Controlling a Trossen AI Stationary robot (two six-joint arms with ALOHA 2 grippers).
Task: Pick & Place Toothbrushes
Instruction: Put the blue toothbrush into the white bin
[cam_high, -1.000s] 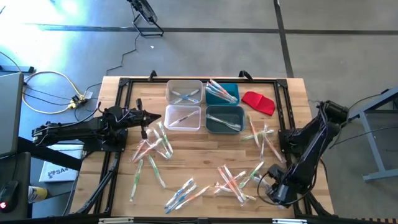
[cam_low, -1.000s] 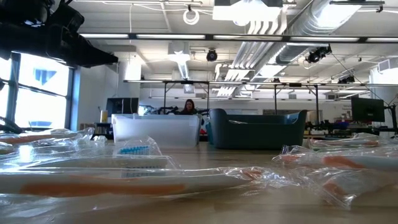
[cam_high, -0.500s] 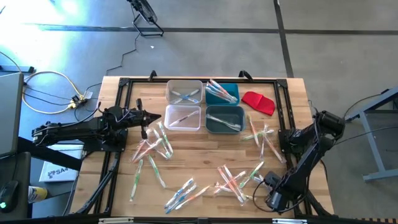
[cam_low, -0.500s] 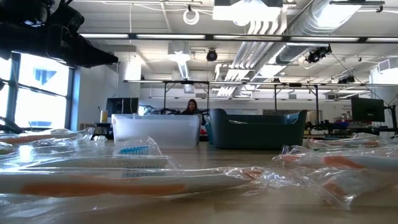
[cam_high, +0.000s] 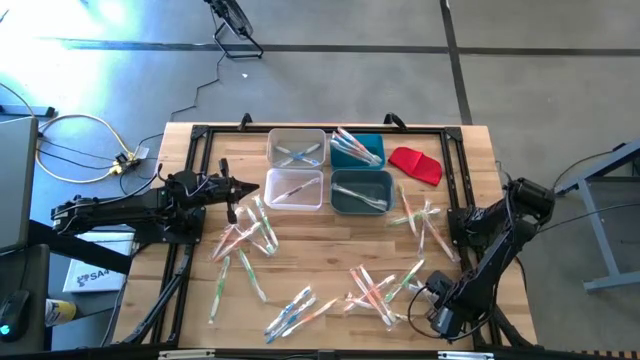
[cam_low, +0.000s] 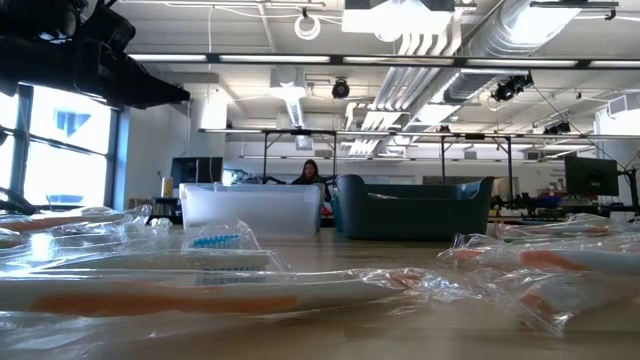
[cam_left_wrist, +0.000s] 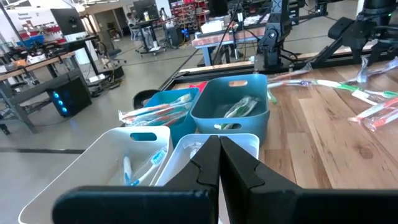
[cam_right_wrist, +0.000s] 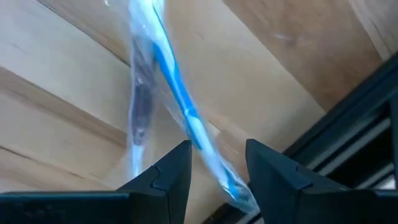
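Left gripper (cam_high: 243, 187) hangs over the table's left part, its 2 fingers pressed together. Right gripper (cam_high: 420, 312) sits low at the near-right corner, fingers parted.

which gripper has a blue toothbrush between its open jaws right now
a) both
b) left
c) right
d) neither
c: in the right wrist view a wrapped blue toothbrush runs into the gap of the right gripper, jaws apart above the table; the left gripper is pinched together near the bins with nothing in it.
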